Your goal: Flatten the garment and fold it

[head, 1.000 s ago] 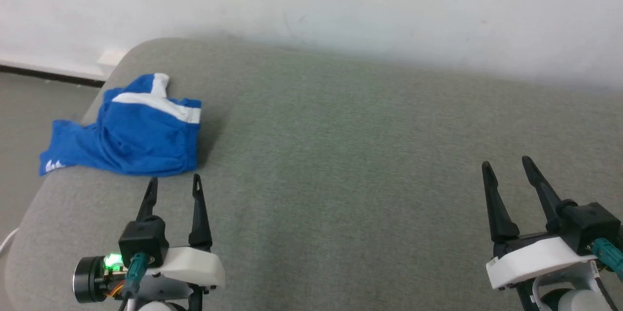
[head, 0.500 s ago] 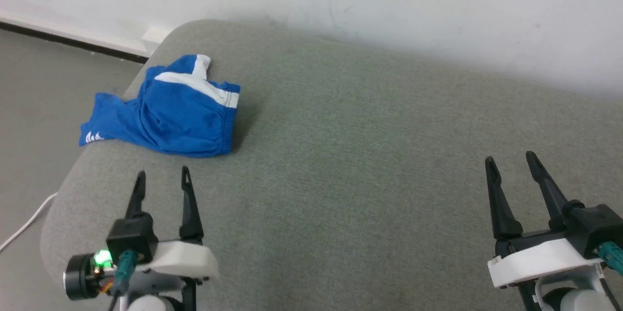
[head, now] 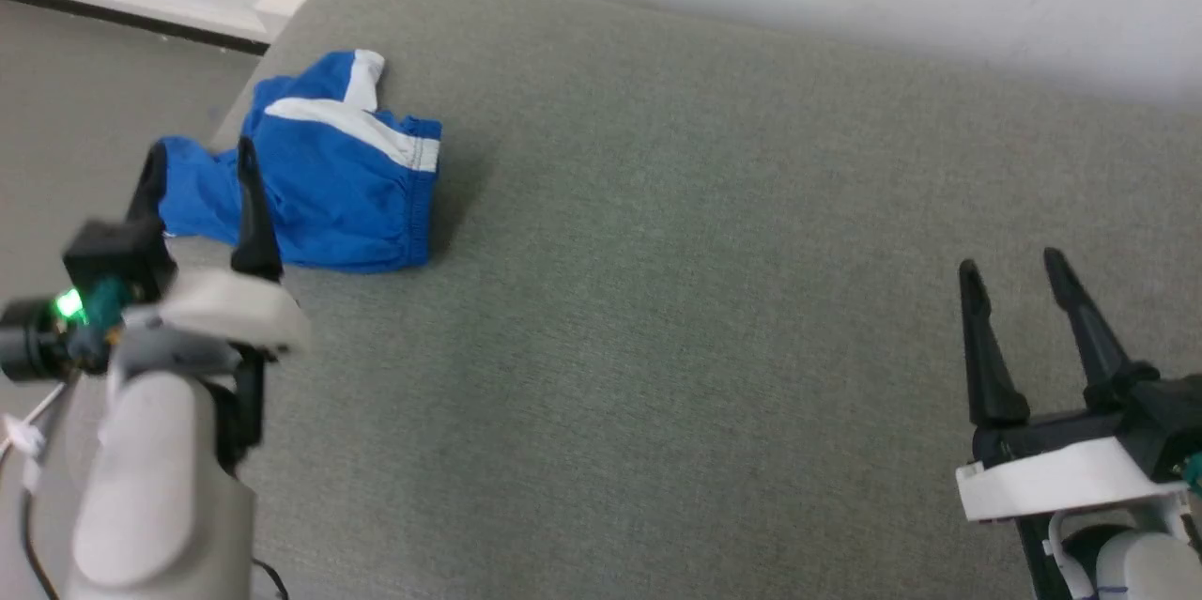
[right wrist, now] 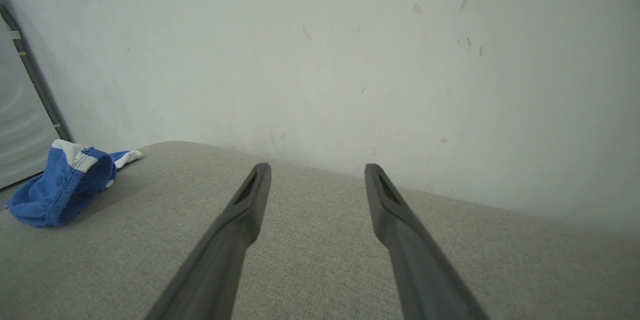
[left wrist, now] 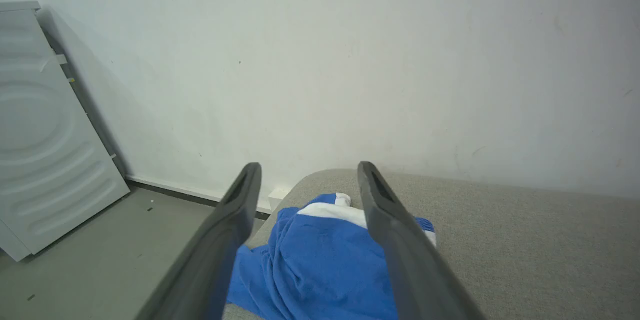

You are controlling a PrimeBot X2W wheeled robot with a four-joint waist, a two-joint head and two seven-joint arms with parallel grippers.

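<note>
One garment, two splayed claws

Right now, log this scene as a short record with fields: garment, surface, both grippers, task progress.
garment: blue shorts, white stripes, crumpled in a heap
location: far left corner of the grey cushion
left gripper: open, empty, fingers aimed at the blue shorts
right gripper: open, empty, over bare grey cushion, well apart from the blue shorts
progress: not yet flattened or folded
</note>
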